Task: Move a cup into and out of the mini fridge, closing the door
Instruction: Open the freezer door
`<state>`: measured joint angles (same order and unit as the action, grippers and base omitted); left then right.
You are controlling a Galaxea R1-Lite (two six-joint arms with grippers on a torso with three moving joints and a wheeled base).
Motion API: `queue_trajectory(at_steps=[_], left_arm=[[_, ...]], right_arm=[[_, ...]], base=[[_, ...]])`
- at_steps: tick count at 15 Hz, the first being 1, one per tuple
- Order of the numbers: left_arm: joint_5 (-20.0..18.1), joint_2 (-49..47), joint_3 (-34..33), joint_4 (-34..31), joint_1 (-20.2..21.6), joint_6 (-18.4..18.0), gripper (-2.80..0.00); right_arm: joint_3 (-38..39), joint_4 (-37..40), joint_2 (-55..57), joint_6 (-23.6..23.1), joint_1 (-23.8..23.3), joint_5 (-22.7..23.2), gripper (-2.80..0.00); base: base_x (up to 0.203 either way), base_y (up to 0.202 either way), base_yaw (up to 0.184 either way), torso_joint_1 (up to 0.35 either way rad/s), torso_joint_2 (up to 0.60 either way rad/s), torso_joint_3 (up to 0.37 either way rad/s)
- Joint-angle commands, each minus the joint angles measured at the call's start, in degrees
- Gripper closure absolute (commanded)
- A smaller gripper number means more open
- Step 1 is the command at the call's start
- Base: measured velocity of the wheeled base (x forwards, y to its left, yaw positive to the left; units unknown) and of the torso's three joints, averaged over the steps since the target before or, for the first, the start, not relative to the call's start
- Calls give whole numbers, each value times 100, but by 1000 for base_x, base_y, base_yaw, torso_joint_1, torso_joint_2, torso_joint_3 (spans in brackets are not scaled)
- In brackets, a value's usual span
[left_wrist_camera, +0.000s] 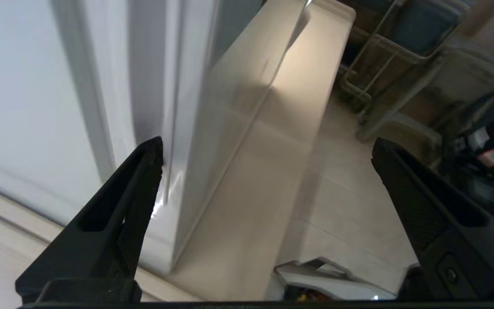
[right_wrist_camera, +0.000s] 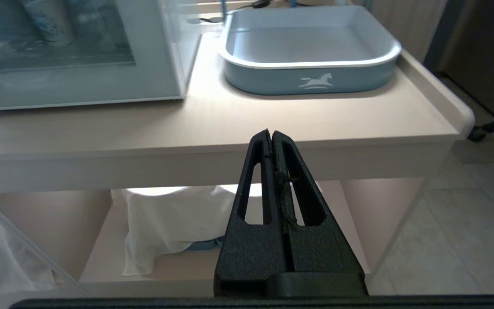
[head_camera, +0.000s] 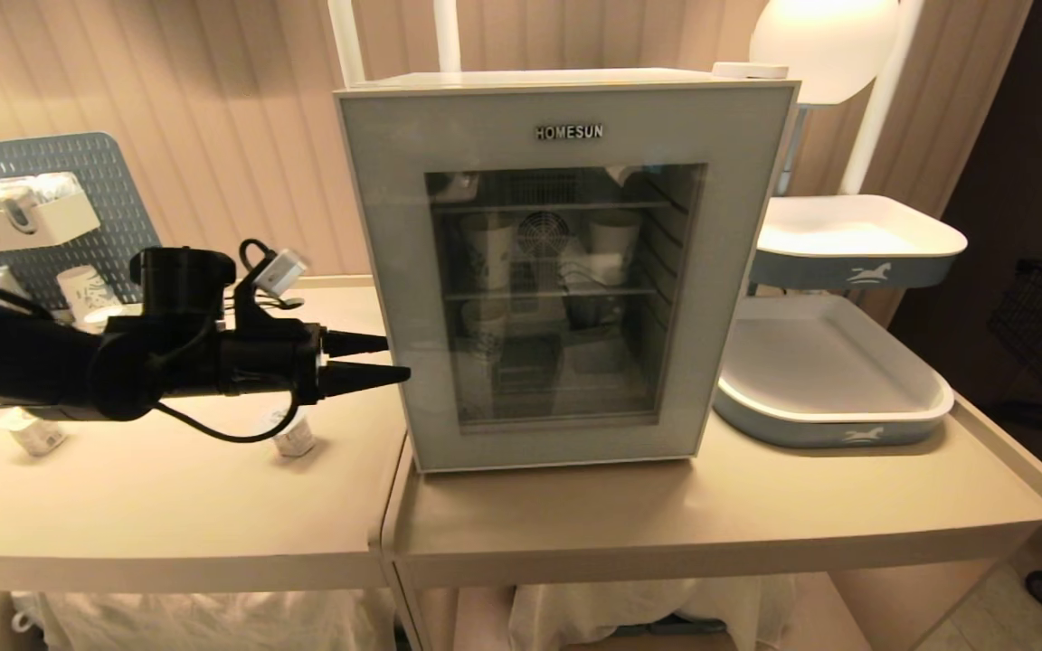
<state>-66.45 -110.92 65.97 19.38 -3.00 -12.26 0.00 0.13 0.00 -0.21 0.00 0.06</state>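
Fridge point(head_camera: 566, 271) on tabletop point(head_camera: 666, 515), door point(head_camera: 394, 271) shut, cups visible inside. Left tool point(head_camera: 376, 358) level, fingers wide apart, tips at the door's left edge, straddling the seam; door lies toward its right. Right tool point(right_wrist_camera: 271, 136) closed, parked low, farther off.

hidden: cups point(head_camera: 494, 249) blurred behind door point(head_camera: 566, 271) glass, count perhaps four | cut: left arm point(head_camera: 23, 362) at edge
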Motion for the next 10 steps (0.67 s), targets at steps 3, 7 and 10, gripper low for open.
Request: queue_trajectory(at_steps=[3, 7, 10], left_arm=[[-199, 468, -331, -5, -34, -14, -280], [-209, 690, -538, -5, -150, -33, -280], [-273, 1192, -994, -5, -263, -75, -280]], right_arm=[[0, 5, 0, 3, 0, 1, 0], [0, 12, 0, 3, 0, -4, 0], [0, 7, 0, -4, 0, 2, 0]], base=[[0, 0, 0, 0, 0, 0], [0, 0, 0, 0, 0, 0], [0, 0, 0, 0, 0, 0]])
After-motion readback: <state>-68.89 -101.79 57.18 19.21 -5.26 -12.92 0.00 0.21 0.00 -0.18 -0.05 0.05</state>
